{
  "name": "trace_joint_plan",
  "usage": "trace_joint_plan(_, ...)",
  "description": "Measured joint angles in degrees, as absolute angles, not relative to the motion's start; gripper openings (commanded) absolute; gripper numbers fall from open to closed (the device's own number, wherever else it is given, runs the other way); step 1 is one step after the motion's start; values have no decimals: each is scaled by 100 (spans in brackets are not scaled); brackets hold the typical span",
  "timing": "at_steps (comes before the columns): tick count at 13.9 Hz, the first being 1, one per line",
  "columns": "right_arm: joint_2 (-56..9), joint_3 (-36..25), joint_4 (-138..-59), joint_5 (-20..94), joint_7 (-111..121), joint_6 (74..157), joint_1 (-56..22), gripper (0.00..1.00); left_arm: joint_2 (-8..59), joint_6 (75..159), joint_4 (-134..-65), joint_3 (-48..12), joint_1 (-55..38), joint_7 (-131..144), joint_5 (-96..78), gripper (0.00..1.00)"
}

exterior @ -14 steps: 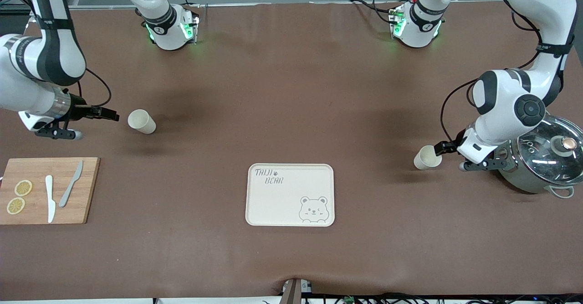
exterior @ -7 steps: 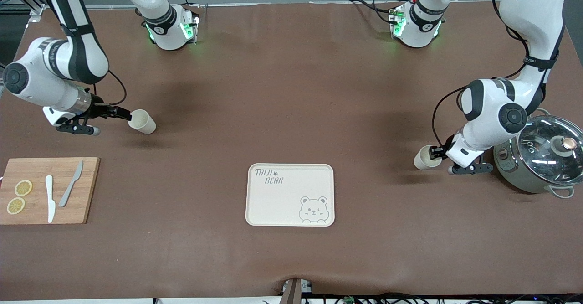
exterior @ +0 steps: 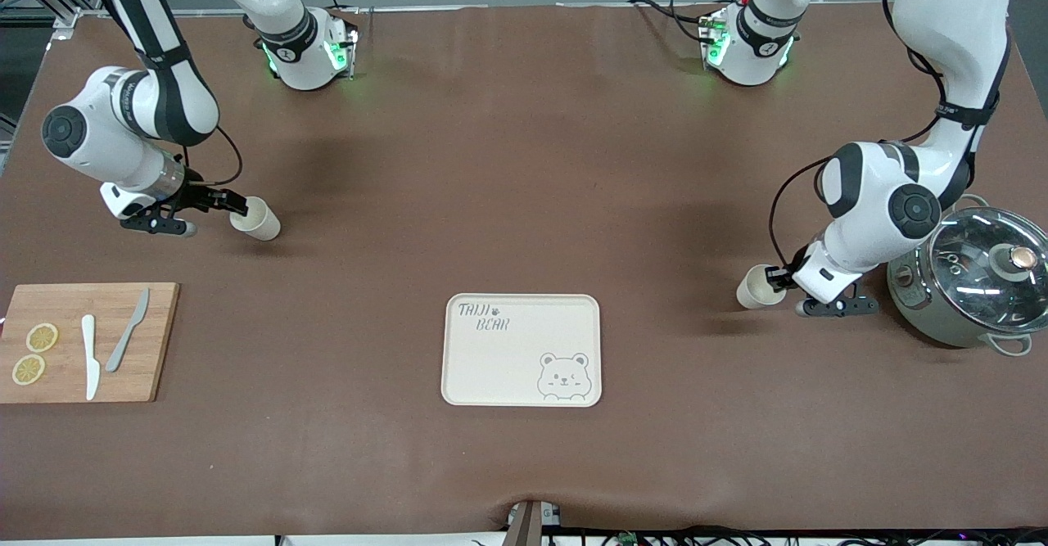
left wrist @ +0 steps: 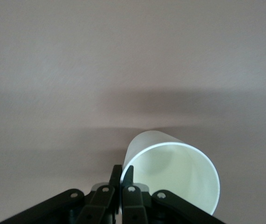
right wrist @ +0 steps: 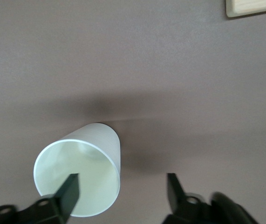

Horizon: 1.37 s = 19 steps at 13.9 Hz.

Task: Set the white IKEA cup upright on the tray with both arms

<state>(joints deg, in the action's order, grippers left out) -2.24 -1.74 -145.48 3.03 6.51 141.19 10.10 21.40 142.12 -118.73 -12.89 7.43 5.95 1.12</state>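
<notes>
Front view: two white cups lying on their sides well apart, cream tray (exterior: 521, 349) between them nearer the camera, left gripper (exterior: 776, 277) pinching one cup's (exterior: 752, 291) rim, confirmed in left wrist view (left wrist: 121, 173), right gripper (right wrist: 122, 184) spread, one finger inside the other cup's (right wrist: 79, 175) mouth, seen in right wrist view only.

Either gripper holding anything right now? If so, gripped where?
Left gripper is shut on the rim of the tipped cup near the pot. Right gripper is open, one finger inside the mouth of the other lying cup; nothing held.
</notes>
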Motion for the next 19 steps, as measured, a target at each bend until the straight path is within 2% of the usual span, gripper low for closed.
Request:
trace_joint_plan(3, -276, -173, -14578, 303, 651, 14156, 1010, 33, 2130, 13870, -11469, -1515, 661, 933, 112, 0)
trace_joint_plan(5, -372, -174, -14615, 302, 651, 14285, 1010, 14, 2137, 13346, -11009, -1652, 478, 1390, 112, 0)
trace_joint_plan(6, -426, -173, -14631, 303, 651, 14342, 1010, 9, 2166, 13076, -10736, -1672, 295, 1666, 112, 0)
trace_joint_plan(7, -468, -174, -14636, 303, 651, 14373, 1011, 0, 2225, 12857, -10457, -1682, 96, 1930, 112, 0)
trace_joint_plan(14, -436, -140, -14594, 334, 650, 14285, 1009, 0, 3174, 12674, -9040, -1688, -782, 2877, 112, 0)
trace_joint_plan(17, -424, -145, -14195, 334, 650, 13353, 1010, 0, 3554, 12674, -8573, -1678, -1067, 3504, 112, 0)
trace_joint_plan(19, -386, -144, -13527, 334, 649, 12366, 1010, 0, 3790, 12674, -8286, -1648, -1267, 3924, 112, 0)
